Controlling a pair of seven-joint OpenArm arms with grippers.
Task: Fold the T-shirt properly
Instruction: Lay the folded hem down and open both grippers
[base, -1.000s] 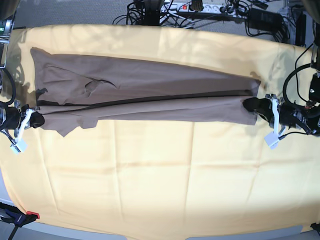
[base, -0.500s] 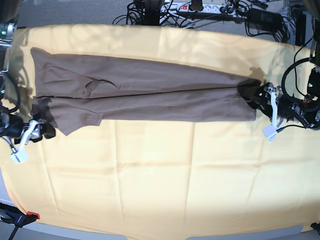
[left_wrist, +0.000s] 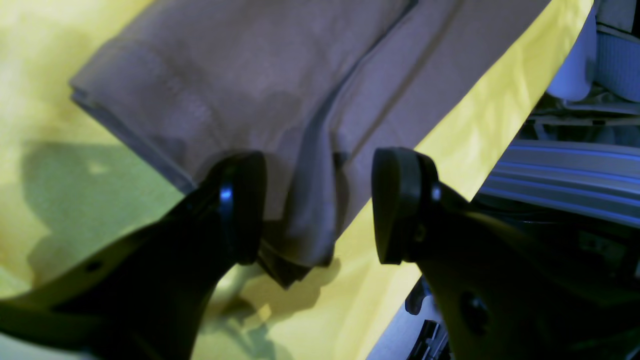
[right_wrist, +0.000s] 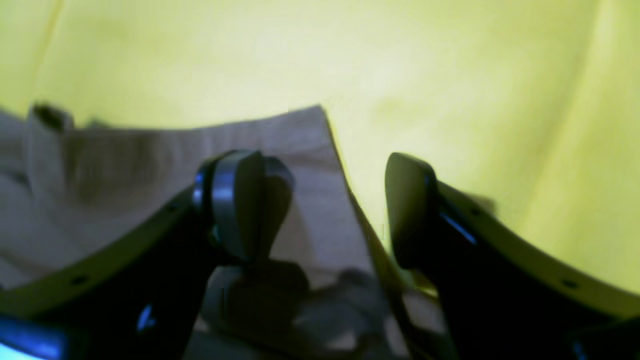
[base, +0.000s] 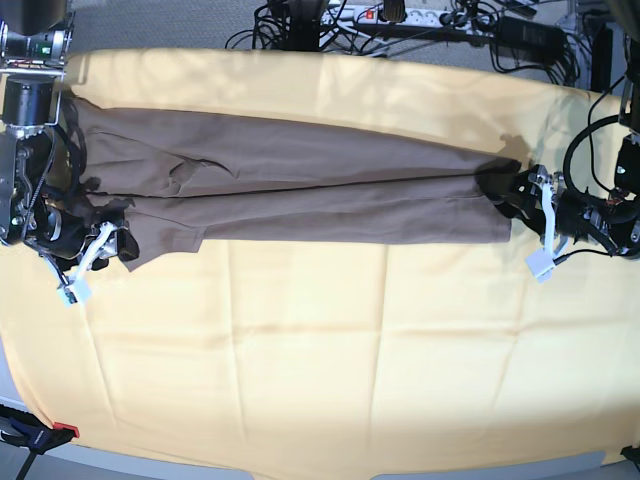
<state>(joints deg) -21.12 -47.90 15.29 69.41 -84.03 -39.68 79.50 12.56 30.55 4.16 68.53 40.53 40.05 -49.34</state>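
Yellow cloth (left_wrist: 60, 90) fills your left wrist view: left gripper (left_wrist: 320, 205) part open, straddling the T-shirt (left_wrist: 240, 75) end, gripping nothing. Right wrist: right gripper (right_wrist: 337, 205) wide open, empty, over its corner. Base: T-shirt runs left-right.

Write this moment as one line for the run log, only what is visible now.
step: lengthwise fold laid | T-shirt: long folded strip, flat on yellow cloth | left gripper: open, at shirt end | right gripper: open, over shirt corner

The T-shirt (base: 300, 185) is matt, soft brown cloth on smooth yellow cloth (base: 320, 340); claw fingers (left_wrist: 240, 205) look glossy black plastic
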